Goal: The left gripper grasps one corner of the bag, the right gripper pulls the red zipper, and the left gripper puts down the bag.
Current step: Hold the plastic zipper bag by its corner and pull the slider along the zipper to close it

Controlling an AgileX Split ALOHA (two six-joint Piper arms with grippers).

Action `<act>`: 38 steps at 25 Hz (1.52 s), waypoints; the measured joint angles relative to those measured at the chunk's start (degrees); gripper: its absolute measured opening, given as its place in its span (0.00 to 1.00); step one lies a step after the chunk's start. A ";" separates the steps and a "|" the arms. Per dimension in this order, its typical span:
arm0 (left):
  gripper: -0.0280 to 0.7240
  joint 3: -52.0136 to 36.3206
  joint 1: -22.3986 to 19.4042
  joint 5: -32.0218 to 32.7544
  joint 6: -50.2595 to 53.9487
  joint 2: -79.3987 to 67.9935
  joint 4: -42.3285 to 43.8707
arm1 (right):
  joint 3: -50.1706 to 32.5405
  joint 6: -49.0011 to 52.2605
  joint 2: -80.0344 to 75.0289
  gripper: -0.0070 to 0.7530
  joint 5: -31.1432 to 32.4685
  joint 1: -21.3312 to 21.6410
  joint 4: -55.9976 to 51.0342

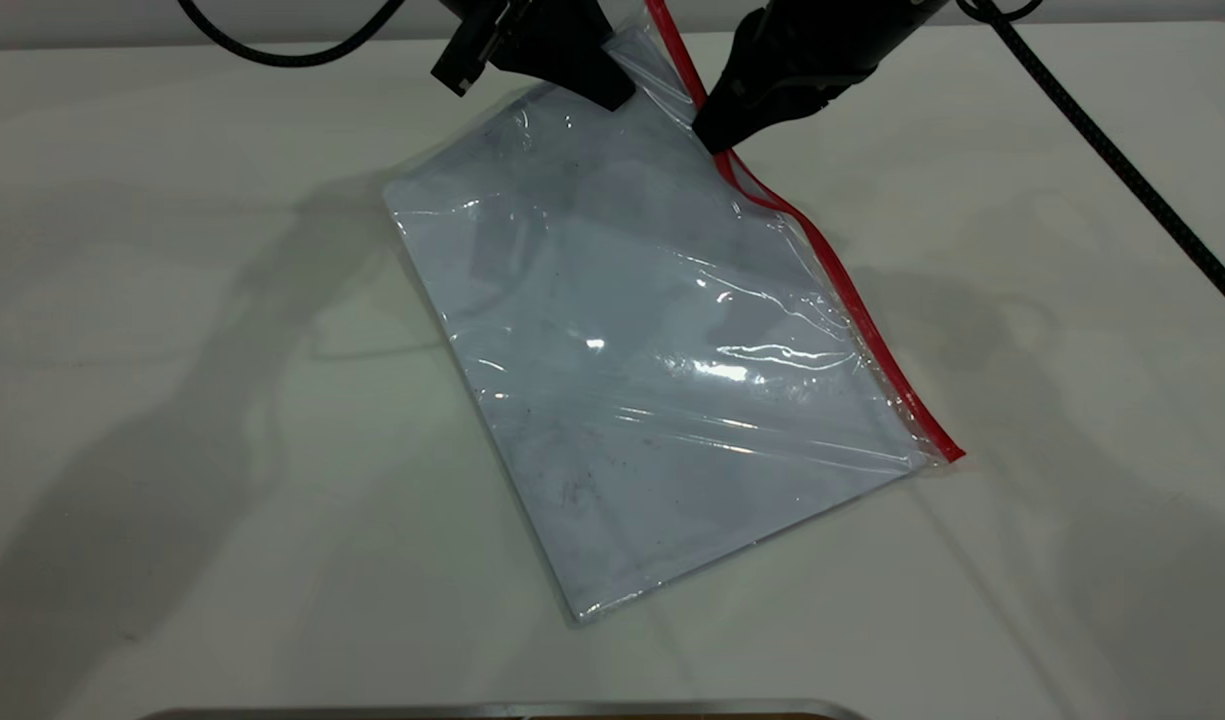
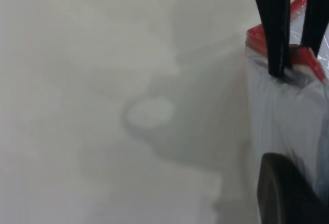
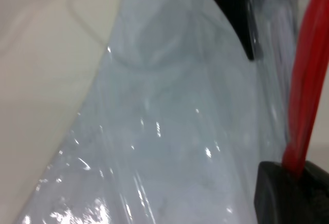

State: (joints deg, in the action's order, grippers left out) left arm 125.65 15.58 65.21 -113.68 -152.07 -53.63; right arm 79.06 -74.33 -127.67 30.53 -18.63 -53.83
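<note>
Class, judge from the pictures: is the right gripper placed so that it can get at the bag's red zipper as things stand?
Probably yes. The right gripper is already at the red zipper, nothing lying between, while the left gripper holds up the bag by its corner.

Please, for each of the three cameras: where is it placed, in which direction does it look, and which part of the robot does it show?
Exterior: outside the rig, facing the arms, looking down on the table; shows the left gripper and the right gripper at the bag.
Left wrist: on the left arm, looking along its fingers closed on the bag's corner.
Right wrist: on the right arm, looking along the red zipper.
Shared: bag and zipper in all.
</note>
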 joint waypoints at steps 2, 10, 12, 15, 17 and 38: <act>0.11 0.18 -0.05 0.07 0.90 0.00 0.02 | 0.00 1.36 0.00 0.06 -0.47 -0.12 2.11; 0.11 1.21 -2.79 1.66 3.60 0.19 -1.40 | 0.00 5.51 -0.15 0.06 -0.98 0.85 8.42; 0.11 1.58 -3.98 1.66 4.10 0.46 -1.66 | -0.12 5.85 -0.26 0.06 -0.25 1.67 9.89; 0.11 1.76 -5.22 1.66 4.42 0.92 -1.87 | -0.16 6.73 -0.43 0.07 0.88 2.79 11.42; 0.11 1.76 -5.69 1.66 4.86 1.10 -1.82 | -0.16 7.96 -0.43 0.07 2.23 3.31 12.78; 0.11 1.83 -6.28 1.66 8.52 1.14 3.17 | -0.10 33.04 -0.43 0.09 23.94 6.13 36.23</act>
State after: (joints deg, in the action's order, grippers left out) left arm 127.48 9.31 66.87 -105.17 -150.93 -50.46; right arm 78.96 -41.29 -128.10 54.47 -12.49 -17.59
